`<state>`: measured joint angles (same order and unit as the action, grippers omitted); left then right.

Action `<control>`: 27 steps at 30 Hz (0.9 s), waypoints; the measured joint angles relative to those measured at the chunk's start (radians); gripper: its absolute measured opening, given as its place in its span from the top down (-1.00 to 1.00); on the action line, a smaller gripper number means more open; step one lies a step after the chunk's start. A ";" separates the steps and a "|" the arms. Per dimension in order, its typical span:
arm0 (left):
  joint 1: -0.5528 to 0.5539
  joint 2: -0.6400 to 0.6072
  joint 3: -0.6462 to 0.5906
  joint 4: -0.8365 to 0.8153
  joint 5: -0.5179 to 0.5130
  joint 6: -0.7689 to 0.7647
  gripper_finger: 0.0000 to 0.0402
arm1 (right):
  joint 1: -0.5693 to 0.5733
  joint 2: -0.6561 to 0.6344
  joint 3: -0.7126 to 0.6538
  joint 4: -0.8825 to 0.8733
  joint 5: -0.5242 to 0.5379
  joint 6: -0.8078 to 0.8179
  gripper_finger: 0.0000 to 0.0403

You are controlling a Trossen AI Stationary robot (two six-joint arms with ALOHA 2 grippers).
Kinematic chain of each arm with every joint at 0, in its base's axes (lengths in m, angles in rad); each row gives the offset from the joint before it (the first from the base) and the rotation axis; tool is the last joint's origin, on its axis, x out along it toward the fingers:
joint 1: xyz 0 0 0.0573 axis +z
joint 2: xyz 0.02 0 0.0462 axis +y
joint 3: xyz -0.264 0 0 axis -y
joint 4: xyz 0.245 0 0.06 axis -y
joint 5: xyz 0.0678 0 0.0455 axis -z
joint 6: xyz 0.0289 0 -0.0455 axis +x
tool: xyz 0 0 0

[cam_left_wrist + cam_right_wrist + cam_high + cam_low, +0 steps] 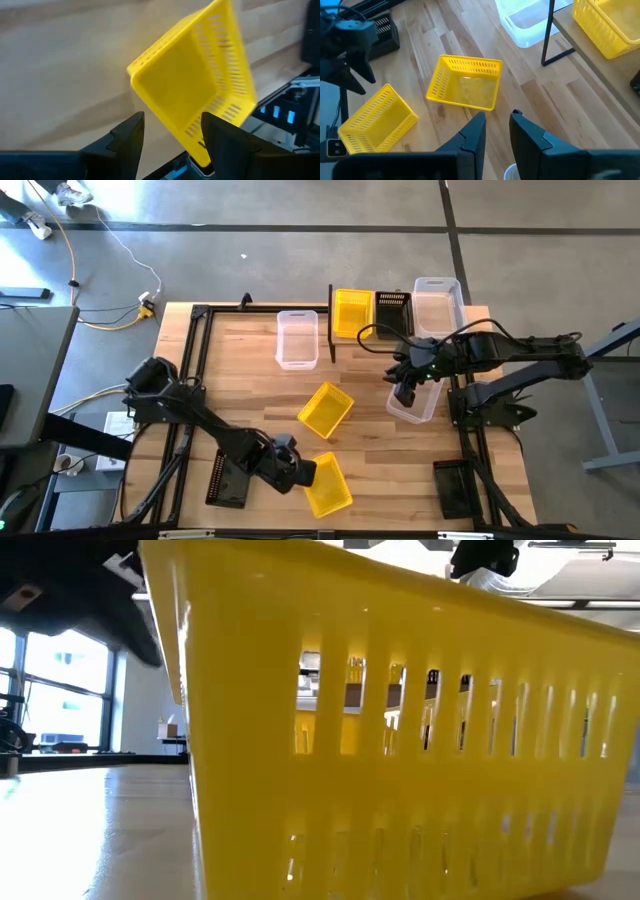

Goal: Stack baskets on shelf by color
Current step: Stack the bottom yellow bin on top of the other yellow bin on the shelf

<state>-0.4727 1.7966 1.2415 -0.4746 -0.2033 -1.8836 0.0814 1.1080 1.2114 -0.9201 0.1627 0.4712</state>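
L gripper (300,470) near the counter (240,370) front edge, fingers apart at the end wall of a yellow basket (328,484). R gripper (404,393) over a clear basket (418,402) by the right edge; can't tell its fingers. Shelf (400,340) at back carries yellow, black, clear baskets.

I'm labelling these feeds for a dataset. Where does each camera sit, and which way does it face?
High: overhead, straight down on the table, shelf and both arms.
Low: at tabletop height, filled by a yellow basket.
Left wrist: past the open left gripper at that basket.
Right wrist: past the open right gripper at two yellow baskets, shared with the high view.
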 joint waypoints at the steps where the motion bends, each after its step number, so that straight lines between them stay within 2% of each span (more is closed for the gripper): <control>1: -0.004 0.009 0.000 0.005 0.005 -0.011 0.09 | 0.000 0.000 0.000 0.000 0.000 -0.001 0.64; 8: -0.026 0.056 0.000 0.037 0.028 -0.077 0.15 | 0.000 0.000 0.000 -0.015 -0.001 -0.008 0.64; 27: 0.004 0.141 0.000 0.105 0.036 -0.064 0.16 | 0.000 0.000 0.000 -0.015 -0.002 -0.001 0.64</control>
<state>-0.4687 1.9373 1.2415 -0.3691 -0.1674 -1.9475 0.0814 1.1076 1.2110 -0.9352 0.1612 0.4706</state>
